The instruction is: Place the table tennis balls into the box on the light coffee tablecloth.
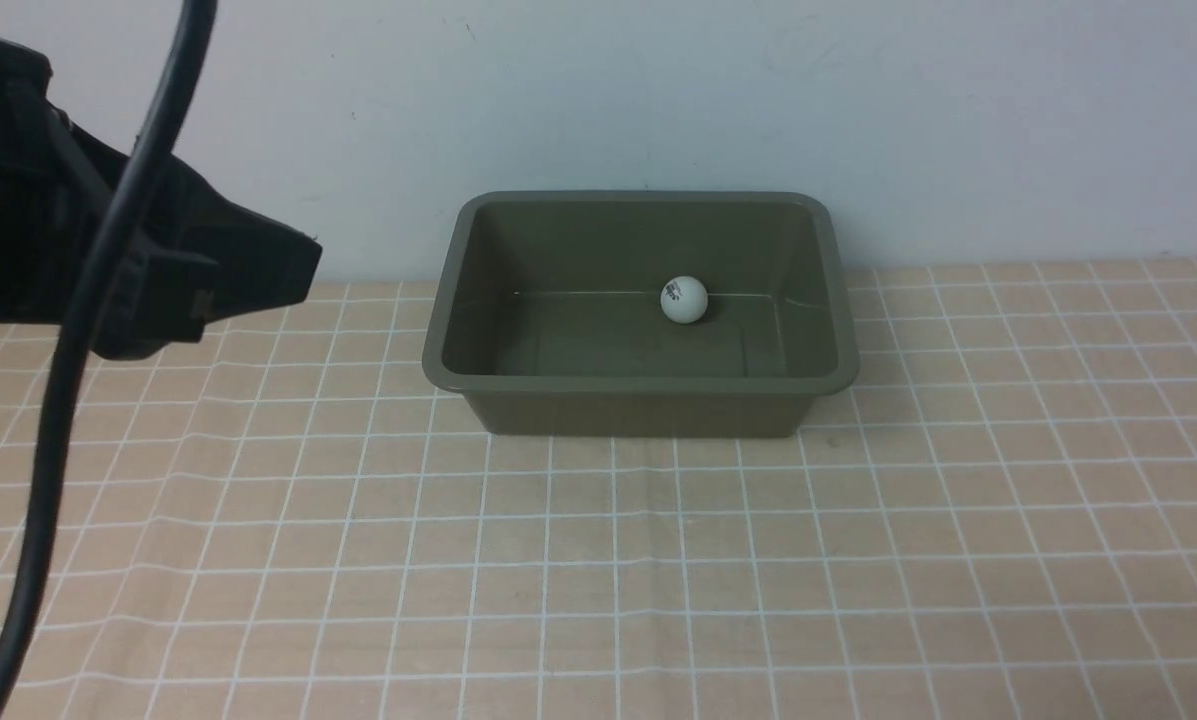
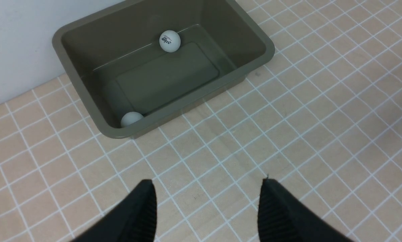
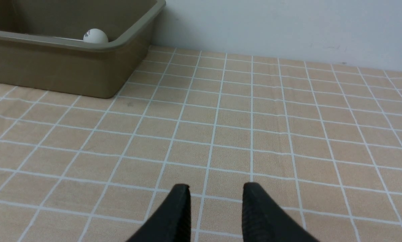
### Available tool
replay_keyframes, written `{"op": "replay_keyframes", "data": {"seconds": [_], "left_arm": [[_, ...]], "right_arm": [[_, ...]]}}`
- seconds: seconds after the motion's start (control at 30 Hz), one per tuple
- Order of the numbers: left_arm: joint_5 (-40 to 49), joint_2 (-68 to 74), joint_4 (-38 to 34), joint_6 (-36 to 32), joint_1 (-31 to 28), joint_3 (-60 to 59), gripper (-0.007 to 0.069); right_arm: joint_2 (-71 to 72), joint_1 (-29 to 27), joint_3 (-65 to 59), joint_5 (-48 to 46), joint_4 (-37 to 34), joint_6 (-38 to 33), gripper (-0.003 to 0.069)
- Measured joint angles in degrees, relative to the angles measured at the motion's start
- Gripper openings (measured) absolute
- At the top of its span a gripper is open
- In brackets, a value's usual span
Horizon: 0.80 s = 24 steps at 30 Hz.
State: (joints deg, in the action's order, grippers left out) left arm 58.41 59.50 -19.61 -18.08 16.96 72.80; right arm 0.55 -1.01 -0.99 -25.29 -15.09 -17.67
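- Front view: olive-green rectangular plastic tub (image 1: 638, 410) sits on the light peach-tan tablecloth with a white grid (image 1: 658, 560), far side close to the white wall (image 1: 658, 90).
- One small white ball with dark lettering (image 1: 684, 299) is inside the tub, on the floor at the foot of the far wall, a bit right of centre.
- The second ball can't be seen from here.
- The left arm's black housing (image 1: 208, 270) hangs at upper left, well clear of the tub, with a black cable (image 1: 88, 300) looping down in front. Its jaws can't be read from here. The right arm is out of frame.
- Left wrist view: left gripper (image 2: 207, 181) is over bare tablecloth (image 2: 288, 117) with its jaws well apart and nothing between them.
- Both balls are in the tub (image 2: 167, 77). The lettered ball (image 2: 170, 41) is against the wall-side edge of the floor. The plain white ball (image 2: 131, 118) is tucked in a corner, partly hidden by the rim.
- Right wrist view: right gripper (image 3: 216, 186) is over open tablecloth (image 3: 254, 117), well apart from the tub (image 3: 53, 67). Its jaws are pulled in to a narrow gap and it's empty.
- The lettered ball (image 3: 95, 36) pokes above the rim, print barely legible.
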Motion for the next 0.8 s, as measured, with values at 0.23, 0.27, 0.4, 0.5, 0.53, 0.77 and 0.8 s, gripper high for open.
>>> {"op": "replay_keyframes", "data": {"seconds": [0.23,0.27,0.4,0.5,0.53,0.77,0.8], "left_arm": [[0.00,0.00,0.00,0.00,0.00,0.00,0.0340],[0.00,0.00,0.00,0.00,0.00,0.00,0.0340],[0.00,0.00,-0.25,0.06,0.00,0.00,0.0340],[-1.18,-1.01,-0.18,-0.07,-0.33,-0.90,0.0340],[-1.75,-1.88,-0.18,-0.27,-0.92,-1.47,0.0340],[-11.81,-13.90,-1.18,-3.47,-15.45,-14.71,0.0340],[-13.01,-15.90,-1.27,-3.77,-18.53,-17.01,0.0340]], "right_arm": [[0.00,0.00,0.00,0.00,0.00,0.00,0.0211],[0.00,0.00,0.00,0.00,0.00,0.00,0.0211],[0.00,0.00,0.00,0.00,0.00,0.00,0.0211],[0.00,0.00,0.00,0.00,0.00,0.00,0.0211],[0.00,0.00,0.00,0.00,0.00,0.00,0.0211],[0.00,0.00,0.00,0.06,0.00,0.00,0.0211],[0.00,0.00,0.00,0.06,0.00,0.00,0.0211]]}}
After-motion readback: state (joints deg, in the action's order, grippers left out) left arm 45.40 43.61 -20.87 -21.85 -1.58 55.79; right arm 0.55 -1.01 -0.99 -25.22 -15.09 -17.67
